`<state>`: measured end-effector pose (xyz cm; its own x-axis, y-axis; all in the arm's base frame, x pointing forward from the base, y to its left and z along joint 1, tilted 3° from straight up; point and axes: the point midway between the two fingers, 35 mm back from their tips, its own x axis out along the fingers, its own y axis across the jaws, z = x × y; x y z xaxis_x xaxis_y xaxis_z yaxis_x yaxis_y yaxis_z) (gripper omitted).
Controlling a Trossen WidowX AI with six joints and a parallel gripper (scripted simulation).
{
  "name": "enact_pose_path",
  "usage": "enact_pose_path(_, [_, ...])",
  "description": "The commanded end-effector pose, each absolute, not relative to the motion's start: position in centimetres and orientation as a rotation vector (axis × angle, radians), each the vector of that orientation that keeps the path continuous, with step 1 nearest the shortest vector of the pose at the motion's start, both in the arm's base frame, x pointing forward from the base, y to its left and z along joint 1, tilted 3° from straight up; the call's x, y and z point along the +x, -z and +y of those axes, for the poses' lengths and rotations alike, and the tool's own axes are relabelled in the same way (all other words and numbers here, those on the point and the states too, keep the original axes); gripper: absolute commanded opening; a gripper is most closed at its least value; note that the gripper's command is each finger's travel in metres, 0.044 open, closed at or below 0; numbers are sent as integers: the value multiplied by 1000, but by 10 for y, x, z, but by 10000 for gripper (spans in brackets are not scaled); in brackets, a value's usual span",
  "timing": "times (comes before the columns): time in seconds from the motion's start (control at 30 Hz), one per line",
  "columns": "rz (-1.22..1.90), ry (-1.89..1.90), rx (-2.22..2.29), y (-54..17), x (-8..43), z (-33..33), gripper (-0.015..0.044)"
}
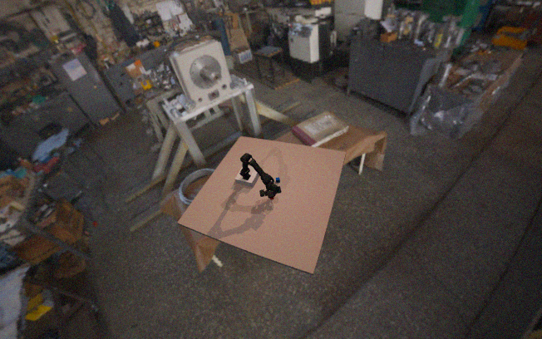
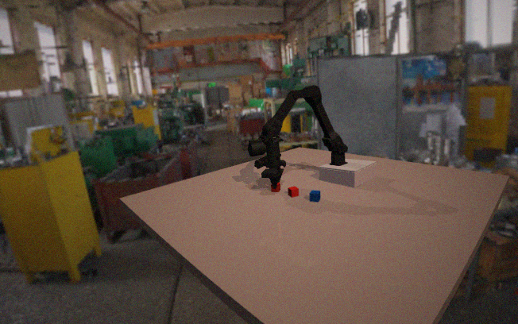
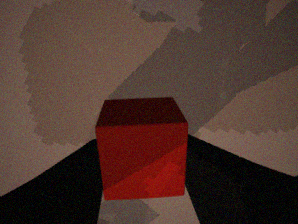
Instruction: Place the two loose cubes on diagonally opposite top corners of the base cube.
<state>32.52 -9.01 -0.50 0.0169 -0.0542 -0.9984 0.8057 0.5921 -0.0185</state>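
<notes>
A red cube (image 1: 271, 198) (image 2: 276, 190) (image 3: 144, 160) sits between the fingers of my gripper (image 2: 275, 187) (image 3: 141, 145). In the wrist view both black fingers press against its left and right sides, and it looks level, at table height. My gripper is shut on it. A second red cube (image 2: 293, 191) stands on the table to the right of it in the exterior view; the arm hides it in the top view. A blue cube (image 1: 278, 179) (image 2: 315, 196), which looks like the base cube, stands further right in the exterior view. Nothing rests on its top.
The arm's white mounting block (image 1: 245, 179) (image 2: 338, 175) stands behind the cubes in the exterior view. The tabletop (image 1: 291, 237) (image 2: 318, 258) carries the arm's shadows. The three cubes stand apart in a rough row, with the second red cube between the held one and the blue one.
</notes>
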Motion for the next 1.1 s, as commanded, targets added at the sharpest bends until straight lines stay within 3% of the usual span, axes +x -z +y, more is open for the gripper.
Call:
enact_pose_path(0.0, [1397,756,686,-6,328,-91,105])
enact_pose_path(1.07, [1397,756,686,-102,325,-84,105])
